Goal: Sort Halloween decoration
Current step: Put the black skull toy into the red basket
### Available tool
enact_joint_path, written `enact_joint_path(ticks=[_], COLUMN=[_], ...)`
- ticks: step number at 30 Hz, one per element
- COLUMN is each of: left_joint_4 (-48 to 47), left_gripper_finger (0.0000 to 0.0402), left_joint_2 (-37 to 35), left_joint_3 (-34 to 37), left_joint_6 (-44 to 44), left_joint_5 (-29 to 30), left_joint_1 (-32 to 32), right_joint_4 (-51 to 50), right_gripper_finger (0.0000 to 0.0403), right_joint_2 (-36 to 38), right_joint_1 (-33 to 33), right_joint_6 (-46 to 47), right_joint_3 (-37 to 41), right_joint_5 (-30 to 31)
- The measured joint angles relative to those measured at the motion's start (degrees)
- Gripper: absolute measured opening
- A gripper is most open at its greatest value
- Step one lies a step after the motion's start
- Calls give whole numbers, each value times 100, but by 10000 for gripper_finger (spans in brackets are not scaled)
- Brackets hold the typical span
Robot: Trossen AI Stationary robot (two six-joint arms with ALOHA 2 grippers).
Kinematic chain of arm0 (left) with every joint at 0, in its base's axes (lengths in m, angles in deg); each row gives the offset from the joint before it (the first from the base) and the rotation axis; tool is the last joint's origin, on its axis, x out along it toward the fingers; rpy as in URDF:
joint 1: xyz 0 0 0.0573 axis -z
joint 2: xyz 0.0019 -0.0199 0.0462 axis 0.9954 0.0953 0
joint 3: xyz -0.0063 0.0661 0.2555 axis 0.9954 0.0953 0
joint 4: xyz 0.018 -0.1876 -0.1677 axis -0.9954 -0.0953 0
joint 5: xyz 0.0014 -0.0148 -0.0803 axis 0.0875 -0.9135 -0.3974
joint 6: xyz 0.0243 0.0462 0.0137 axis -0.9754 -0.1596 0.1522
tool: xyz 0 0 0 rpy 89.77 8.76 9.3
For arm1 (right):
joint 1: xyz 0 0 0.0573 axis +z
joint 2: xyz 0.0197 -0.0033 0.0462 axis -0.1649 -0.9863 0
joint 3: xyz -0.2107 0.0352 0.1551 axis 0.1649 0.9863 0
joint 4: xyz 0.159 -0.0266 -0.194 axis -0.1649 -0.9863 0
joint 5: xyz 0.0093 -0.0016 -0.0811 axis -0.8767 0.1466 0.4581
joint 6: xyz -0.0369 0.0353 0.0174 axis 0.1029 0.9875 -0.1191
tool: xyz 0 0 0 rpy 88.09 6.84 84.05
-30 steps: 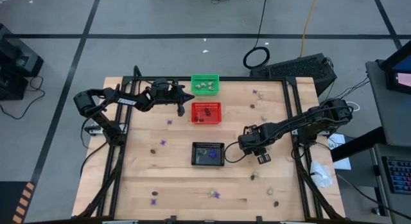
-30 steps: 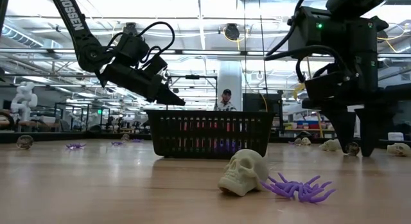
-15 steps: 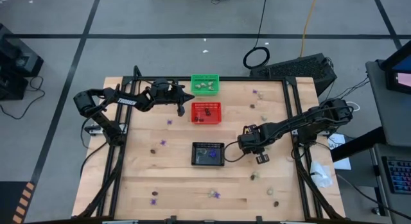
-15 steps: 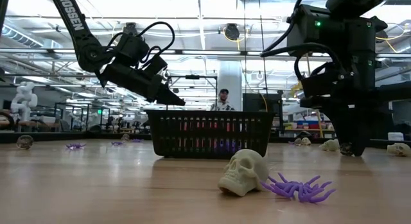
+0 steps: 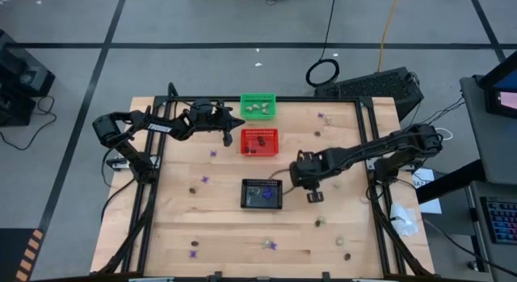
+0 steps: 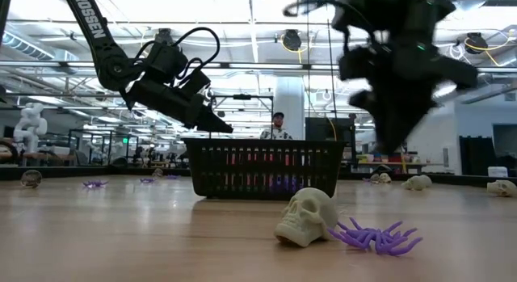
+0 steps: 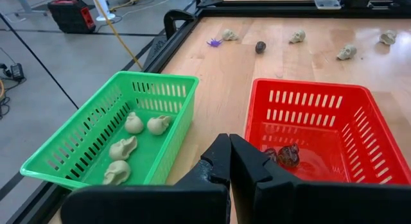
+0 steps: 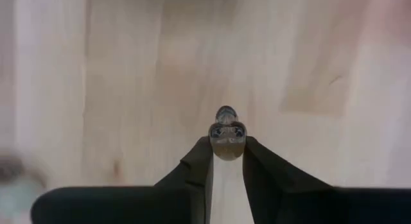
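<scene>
The high view looks straight down on the whole tabletop (image 5: pixel 234 225). The low view sits at tabletop level, facing the black basket (image 6: pixel 264 167) both share. Each wrist view peers closely past its own fingers (image 7: pixel 231 166).

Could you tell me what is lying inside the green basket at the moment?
The green basket holds four pale cream skulls on its floor, loose and near one another. Nothing purple or dark brown shows there; its near wall hides little.
</scene>
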Motion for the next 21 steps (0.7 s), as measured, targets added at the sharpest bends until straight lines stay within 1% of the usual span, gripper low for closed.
enact_joint_path(ticks=[6, 9, 14, 21], left_joint_4=[0, 0, 9, -3], left_gripper_finger=[0, 0, 0, 0], left_joint_2=[0, 0, 0, 0], left_joint_3=[0, 0, 0, 0], left_joint_6=[0, 0, 0, -94], left_joint_5=[0, 0, -2, -2], left_joint_1=[0, -1, 9, 9], right_joint_4=[295, 310, 70, -343], right_gripper_finger=[52, 52, 52, 52], right_joint_2=[0, -178, -948, -2185], right_joint_1=[-623, -1048, -1605, -2046], right_joint_6=[1, -2, -174, -659], right_joint_3=[-637, -1026, -1897, -3135], right_joint_5=[15, 18, 20, 0])
